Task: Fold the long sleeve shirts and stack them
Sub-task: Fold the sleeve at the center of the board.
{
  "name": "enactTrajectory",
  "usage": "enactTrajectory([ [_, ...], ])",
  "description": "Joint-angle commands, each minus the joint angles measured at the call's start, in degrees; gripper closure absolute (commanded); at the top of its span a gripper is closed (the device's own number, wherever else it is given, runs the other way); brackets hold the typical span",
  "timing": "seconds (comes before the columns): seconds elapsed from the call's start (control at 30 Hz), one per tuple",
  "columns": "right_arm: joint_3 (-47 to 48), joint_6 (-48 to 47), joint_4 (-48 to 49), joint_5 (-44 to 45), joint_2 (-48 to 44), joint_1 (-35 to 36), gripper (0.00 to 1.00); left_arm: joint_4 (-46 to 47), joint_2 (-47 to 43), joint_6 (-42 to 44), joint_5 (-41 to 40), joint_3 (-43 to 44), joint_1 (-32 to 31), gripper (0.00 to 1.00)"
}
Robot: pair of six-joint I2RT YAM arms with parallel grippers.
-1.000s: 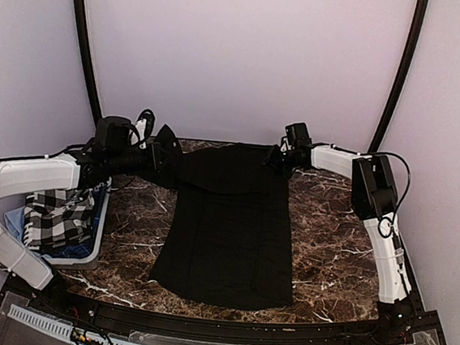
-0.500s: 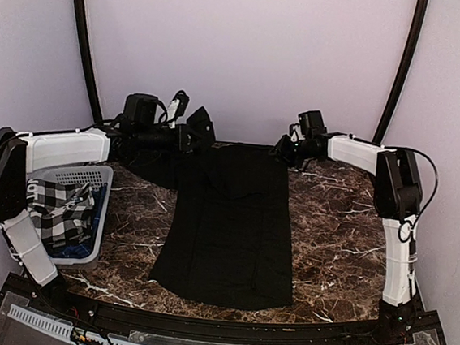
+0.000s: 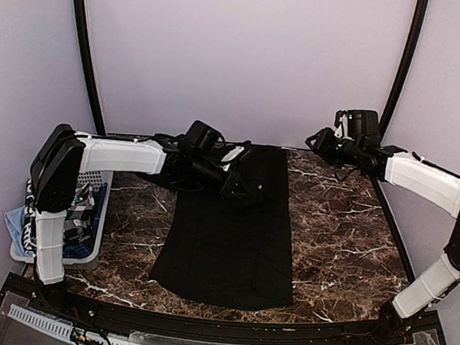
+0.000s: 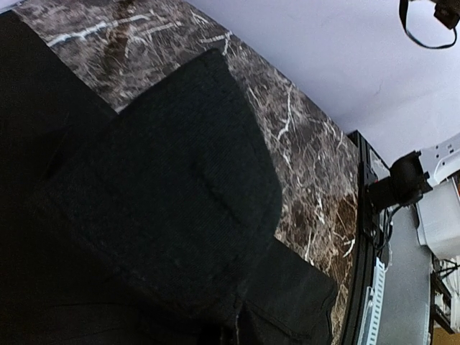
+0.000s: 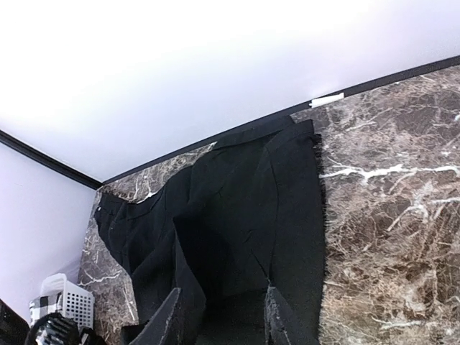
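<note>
A plain black long sleeve shirt point(image 3: 232, 238) lies flat and lengthwise on the marble table point(image 3: 338, 232). My left gripper point(image 3: 243, 188) reaches across the shirt's upper part and is shut on a fold of its black sleeve, which it holds over the body. In the left wrist view black cloth point(image 4: 144, 180) covers the left and lower part of the frame and hides the fingers. My right gripper point(image 3: 316, 140) is raised at the back right, off the shirt, open and empty. In the right wrist view point(image 5: 224, 320) its fingers stand apart, with the shirt's top edge point(image 5: 244, 208) beyond them.
A white slatted basket point(image 3: 94, 208) with a black-and-white checked cloth point(image 3: 75, 211) and a blue cloth point(image 3: 15, 221) stands at the table's left edge. The basket also shows in the right wrist view point(image 5: 65, 298). The back wall is close behind the shirt.
My left gripper has swung from the back left to the right, carrying the sleeve over the shirt's body. My right gripper has left the shirt's top right corner and moved right and up.
</note>
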Motion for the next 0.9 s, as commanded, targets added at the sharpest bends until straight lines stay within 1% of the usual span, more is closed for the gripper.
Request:
enactTrajectory([
  [0.0,-6.4,0.0,2.4,5.5,-6.9,0.6,0.64,-6.4,1.6,3.9,3.5,2.6,-2.2,0.99],
  [0.13,-11.1,-0.2,2.2,7.7,-13.2,1.0,0.64,-9.2,3.5,5.0,3.7,3.9,-4.9,0.99],
  [0.3,-14.8,-0.6,1.1,8.8,-17.9,1.7,0.64,-12.3,5.6,6.5,3.7,5.1,-6.9,1.0],
  [0.47,-16.0,-1.1,-1.1,9.4,-19.7,3.4,0.64,-15.3,7.1,8.1,3.7,6.0,-8.9,1.0],
  [0.7,-18.0,-1.3,-3.6,12.0,-20.8,6.7,0.64,-15.6,8.5,8.4,3.0,6.8,-11.8,0.99],
  [0.87,-19.6,-0.6,-4.2,12.1,-21.3,7.8,0.64,-16.2,10.2,8.2,2.6,8.5,-12.3,0.99],
])
